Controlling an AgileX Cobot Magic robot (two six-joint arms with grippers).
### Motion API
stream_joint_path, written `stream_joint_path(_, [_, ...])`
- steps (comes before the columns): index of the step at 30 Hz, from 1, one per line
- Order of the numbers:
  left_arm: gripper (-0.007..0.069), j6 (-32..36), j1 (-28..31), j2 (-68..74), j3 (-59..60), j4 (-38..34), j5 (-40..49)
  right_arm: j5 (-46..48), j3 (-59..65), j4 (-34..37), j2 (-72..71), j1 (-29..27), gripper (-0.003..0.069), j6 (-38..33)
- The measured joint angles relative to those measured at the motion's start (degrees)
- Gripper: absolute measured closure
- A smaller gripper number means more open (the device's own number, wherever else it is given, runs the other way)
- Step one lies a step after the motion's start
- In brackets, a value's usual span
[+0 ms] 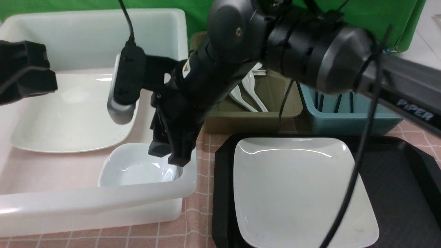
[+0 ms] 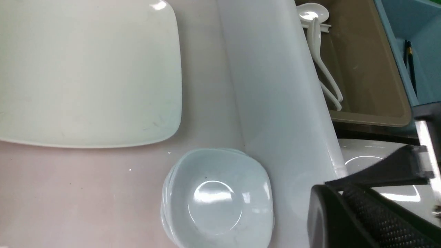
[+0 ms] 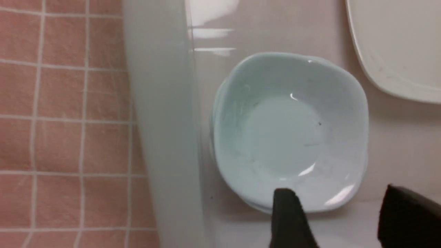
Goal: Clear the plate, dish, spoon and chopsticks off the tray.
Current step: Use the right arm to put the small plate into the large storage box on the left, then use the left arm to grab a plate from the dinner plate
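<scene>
At the left edge the left gripper [image 1: 41, 77], partly cut off, is seen closed. A second plate [image 1: 69, 117] and stacked glossy dishes [image 1: 131, 172] are held in a translucent white bin [image 1: 103, 203]. Above the dishes the right gripper [image 1: 168, 155] is spread wide, with nothing held. Behind, spoons [image 1: 249, 96] are seen in an olive tub [image 1: 248, 120] and chopsticks [image 2: 410, 65] in a blue tub [image 1: 351, 122]. At lower right the square plate [image 1: 296, 193] is set on the textured black tray [image 1: 406, 179] and is crossed by a cable [image 1: 348, 193].

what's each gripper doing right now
left gripper: closed, holding nothing
right gripper: open, empty, just above the dish
</scene>
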Motion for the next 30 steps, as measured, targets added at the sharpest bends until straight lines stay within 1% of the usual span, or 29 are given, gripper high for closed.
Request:
stream_joint_path(2, [0.0582, 0.74, 0.00, 0.16, 0.00, -0.97, 0.00, 2.28, 0.00, -1.09, -2.57, 0.00, 0.0277, 3.02])
stream_joint_path(4, [0.0582, 1.26, 0.00, 0.37, 0.00, -2.11, 0.08, 6.21, 0.00, -4.45, -6.50, 0.00, 0.0361, 7.49])
stream_joint_path(6, [0.0582, 2.22, 0.00, 0.61, 0.00, -3.34, 0.37, 10.25, 0.00, -9.23, -10.33, 0.00, 0.0465, 10.35])
stream_joint_path(7, [0.0582, 2.66, 0.00, 0.78, 0.00, -4.33, 0.69, 11.63, 0.00, -11.49, -11.88, 0.00, 0.0529, 11.77])
stream_joint_path(8, [0.0582, 3.58, 0.00, 1.07, -0.05, -5.58, 1.25, 11.64, 0.05, -14.21, -13.72, -0.07, 0.0582, 14.48])
stream_joint_path(9, [0.0582, 4.48, 0.00, 1.44, -0.05, -6.58, 1.96, 11.64, 0.13, -16.75, -15.53, -0.28, 0.0613, 17.56])
stream_joint_path(10, [0.0582, 6.42, 0.00, 1.95, -0.05, -8.92, 3.51, 11.64, 0.27, -18.85, -17.24, -0.73, 0.0629, 20.56])
stream_joint_path(11, [0.0582, 8.23, 0.00, 2.75, -0.05, -10.99, 5.22, 11.64, 0.59, -20.10, -18.56, -1.48, 0.0629, 23.23])
stream_joint_path(15, [0.0582, 12.52, 0.00, 5.34, -0.05, -16.16, 10.68, 11.64, 3.36, -22.34, -23.47, -5.50, 0.0629, 29.30])
stream_joint_path(17, [0.0582, 14.26, 0.00, 7.49, -0.05, -18.70, 13.64, 11.64, 8.21, -22.89, -27.45, -10.27, 0.0629, 33.22])
stream_joint_path(19, [0.0582, 14.43, 0.00, 8.59, -0.05, -19.86, 14.63, 11.64, 13.72, -22.89, -30.73, -14.50, 0.0629, 35.57])
stream_joint_path(23, [0.0582, 15.06, -1.18, 9.91, -0.05, -24.01, 16.10, 11.54, 25.77, -22.30, -36.78, -22.31, 0.0629, 38.41])
stream_joint_path(24, [0.0580, 15.49, -2.29, 10.20, -0.05, -25.40, 16.23, 11.54, 30.55, -21.35, -39.05, -25.60, 0.0629, 39.07])
stream_joint_path(25, [0.0579, 15.73, -3.90, 10.33, -0.05, -26.49, 16.10, 11.48, 34.62, -20.31, -40.92, -27.48, 0.0629, 39.31])
stream_joint_path(26, [0.0578, 15.68, -4.68, 10.39, -0.05, -26.78, 16.04, 11.39, 35.45, -20.10, -41.31, -28.39, 0.0629, 39.32])
stream_joint_path(27, [0.0576, 14.91, -8.50, 10.90, -0.05, -27.29, 14.97, 11.10, 42.70, -18.18, -44.73, -31.92, 0.0629, 39.50])
stream_joint_path(28, [0.0575, 13.83, -10.75, 11.29, -0.07, -27.23, 13.93, 10.86, 45.06, -17.62, -45.86, -33.55, 0.0629, 39.50])
stream_joint_path(30, [0.0569, 9.89, -17.71, 13.04, -0.11, -25.76, 11.55, 8.80, 52.94, -15.69, -49.88, -37.07, 0.0629, 39.55])
